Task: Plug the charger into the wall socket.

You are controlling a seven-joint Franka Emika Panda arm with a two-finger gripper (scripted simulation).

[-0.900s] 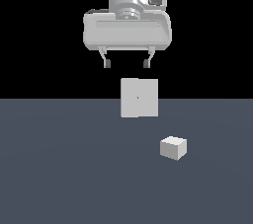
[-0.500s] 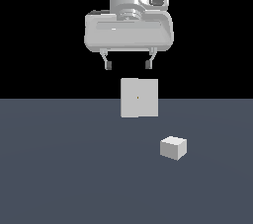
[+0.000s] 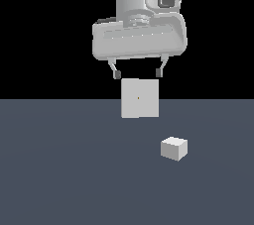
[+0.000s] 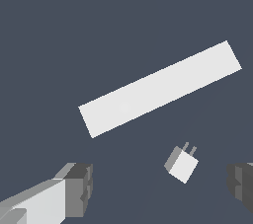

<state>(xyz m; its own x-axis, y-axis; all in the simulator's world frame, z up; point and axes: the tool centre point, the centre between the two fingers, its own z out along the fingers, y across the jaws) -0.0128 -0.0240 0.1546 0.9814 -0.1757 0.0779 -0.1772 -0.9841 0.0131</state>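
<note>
Wrist rotated slightly; gripper (image 3: 138, 74) high above wall socket (image 3: 140, 98), jaws spread, empty; charger (image 3: 174, 148) apart.

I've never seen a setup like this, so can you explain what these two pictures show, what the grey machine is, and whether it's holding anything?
These are simulator renders of a robot arm. The exterior view looks at it from outside: its gripper hangs open and empty above the floor. The upright white square is the wall socket; the small white cube lying apart from it is the charger. The wrist view comes from a camera on the arm, looking down: the socket appears as a slab, and the charger shows two prongs.
</note>
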